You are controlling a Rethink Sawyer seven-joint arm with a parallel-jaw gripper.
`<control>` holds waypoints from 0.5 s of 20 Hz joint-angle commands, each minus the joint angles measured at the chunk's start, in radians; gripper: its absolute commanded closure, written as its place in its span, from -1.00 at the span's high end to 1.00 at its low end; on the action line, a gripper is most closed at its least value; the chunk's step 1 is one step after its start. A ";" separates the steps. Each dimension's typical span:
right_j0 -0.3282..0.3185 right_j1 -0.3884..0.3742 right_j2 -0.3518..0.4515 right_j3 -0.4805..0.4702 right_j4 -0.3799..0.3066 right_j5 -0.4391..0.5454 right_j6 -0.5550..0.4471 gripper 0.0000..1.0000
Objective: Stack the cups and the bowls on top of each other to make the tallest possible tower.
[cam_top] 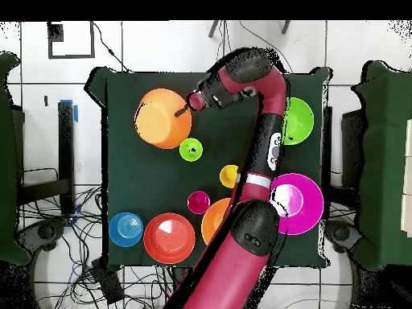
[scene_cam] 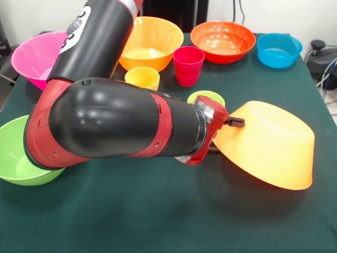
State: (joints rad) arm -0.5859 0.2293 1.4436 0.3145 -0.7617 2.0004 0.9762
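Jaws clamped on rim of tilted orange bowl | bowl lifted, beside lime cup

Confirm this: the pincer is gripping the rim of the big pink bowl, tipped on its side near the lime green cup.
Wrong colour. The pincer grips the rim of a large orange bowl, tipped on its side near the lime green cup. The front view shows it; the pink bowl sits untouched at the table's edge.
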 commanded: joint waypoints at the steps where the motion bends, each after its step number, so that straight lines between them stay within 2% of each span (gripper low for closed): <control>1: 0.006 0.105 -0.066 -0.064 -0.272 -0.061 -0.366 1.00; 3: -0.005 0.121 -0.040 -0.066 -0.245 -0.080 -0.316 1.00; 6: 0.003 0.114 -0.016 -0.089 -0.333 0.007 -0.401 1.00; 7: -0.008 0.124 -0.007 -0.081 -0.293 -0.035 -0.363 1.00; 8: -0.014 0.131 0.008 -0.081 -0.288 -0.039 -0.350 1.00; 10: -0.003 0.120 0.015 -0.096 -0.378 0.027 -0.419 1.00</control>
State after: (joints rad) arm -0.6018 0.2666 1.4653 0.2968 -0.9121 2.0109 0.9729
